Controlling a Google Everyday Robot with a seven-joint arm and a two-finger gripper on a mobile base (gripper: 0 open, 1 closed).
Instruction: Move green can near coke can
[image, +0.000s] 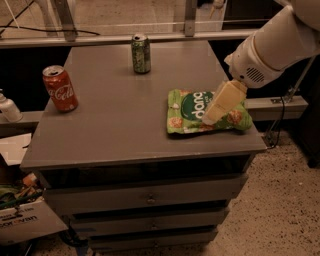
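Starting with the landmark, the grey drawer cabinet (115, 130) shows 3 drawer fronts below its flat top. Off the cabinet's left edge, a small white bottle (8, 107) sits on a lower ledge, and a cardboard box (27, 220) stands on the floor by the cabinet's left front corner.

On the cabinet top, the coke can (60, 88) stands upright near the left edge, about midway from front to back. The green can (141, 53) stands upright near the cabinet's back edge, a little left of centre, well apart from the coke can and with nothing touching it.

Further right, a flat green "dang" snack bag (187, 112) lies on the cabinet top near its right front corner. The gripper (215, 111) hangs over the right part of that bag, pale and tilted down toward the left. I cannot tell whether it is parted or closed, or whether it touches the bag.

The white arm (272, 47) reaches in from beyond the cabinet's right edge, and a black cable (279, 120) hangs there too.
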